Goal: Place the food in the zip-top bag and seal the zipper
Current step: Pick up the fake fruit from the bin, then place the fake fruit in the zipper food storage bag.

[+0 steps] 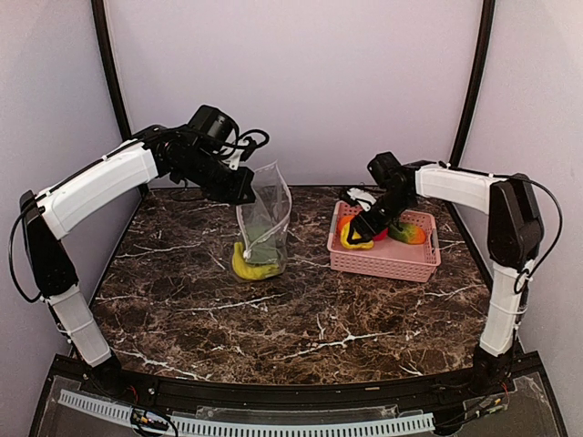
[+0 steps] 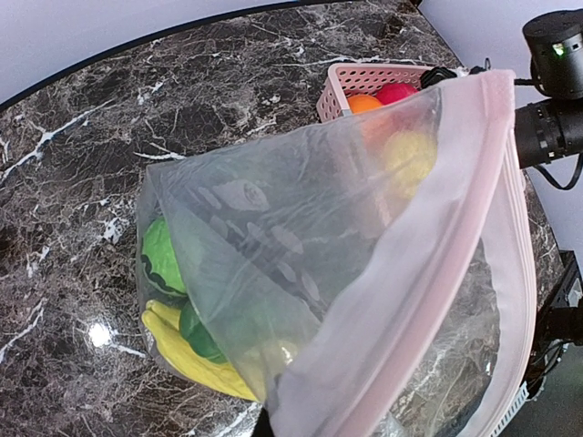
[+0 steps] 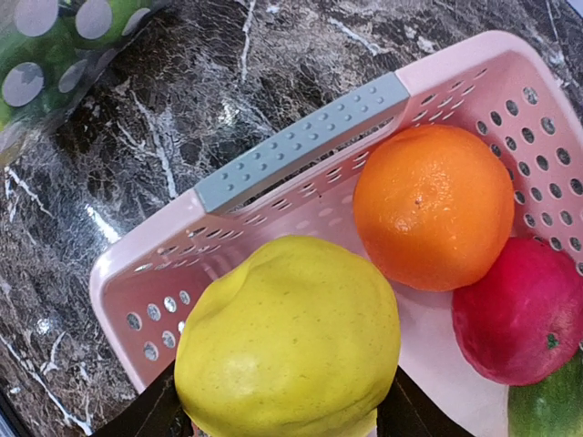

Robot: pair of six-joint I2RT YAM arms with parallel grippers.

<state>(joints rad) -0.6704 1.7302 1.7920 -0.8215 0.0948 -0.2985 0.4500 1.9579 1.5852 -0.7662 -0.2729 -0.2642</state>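
The clear dotted zip-top bag (image 1: 264, 217) stands mid-table, its mouth edge clamped in the closed left gripper (image 1: 244, 189). The left wrist view shows its whitish-pink zipper strip (image 2: 437, 246), yellow banana (image 2: 187, 350) and green pieces (image 2: 162, 255). The right gripper (image 1: 364, 228) is in the pink slotted basket (image 3: 137, 273). Its black fingers (image 3: 150, 414), cut off, flank a yellow lemon (image 3: 287, 337); whether they grip it is unclear.

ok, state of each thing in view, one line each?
zip-top bag, upright, held by its edge
zipper, unsealed
banana, in the bag
green pieces, in the bag
lemon, gripped, in the basket
orange, loose in basket
red fruit, loose in basket
mango-like piece, loose in basket
pink basket, upright, part full
left gripper, shut on the bag
right gripper, shut on the lemon
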